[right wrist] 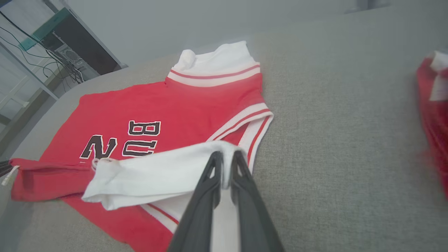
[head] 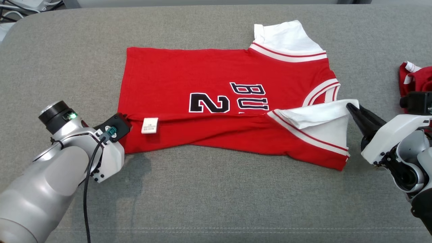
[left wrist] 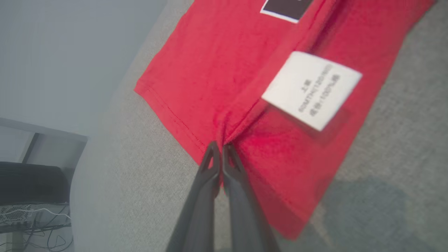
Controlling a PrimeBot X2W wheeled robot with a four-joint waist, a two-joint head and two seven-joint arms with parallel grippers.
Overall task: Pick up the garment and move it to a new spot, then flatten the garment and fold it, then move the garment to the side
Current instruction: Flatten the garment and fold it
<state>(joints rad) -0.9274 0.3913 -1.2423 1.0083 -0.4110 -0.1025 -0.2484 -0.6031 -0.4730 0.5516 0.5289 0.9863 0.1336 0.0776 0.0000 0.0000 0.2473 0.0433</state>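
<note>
- The jersey point(head: 209, 77) lies mid-cushion point(head: 216, 202), nearer the far edge, with its hem to the left and its collar to the right. Its near long side is folded up over the front.
- The left gripper point(left wrist: 221, 147) is closed tight on the hem where that fold begins, just beside the label point(left wrist: 311, 89).
- The right gripper point(right wrist: 226, 155) is pinched almost together, with the white sleeve's point(right wrist: 157, 175) edge between its tips.
- We judge the jersey light, soft and limp. It will sag and crease wherever it is unsupported, so it needs two holds kept well apart and taut.
- Hemmed edges and sleeve trim look like the best places to hold, since doubled cloth gives the thin fingers more to bite on. A pinch in a single layer could slip.
- The knit should drag on the cushion's weave rather than slide, so we would lift it before shifting it.
- More red cloth point(head: 416, 79) sits at the right edge, well apart.
</note>
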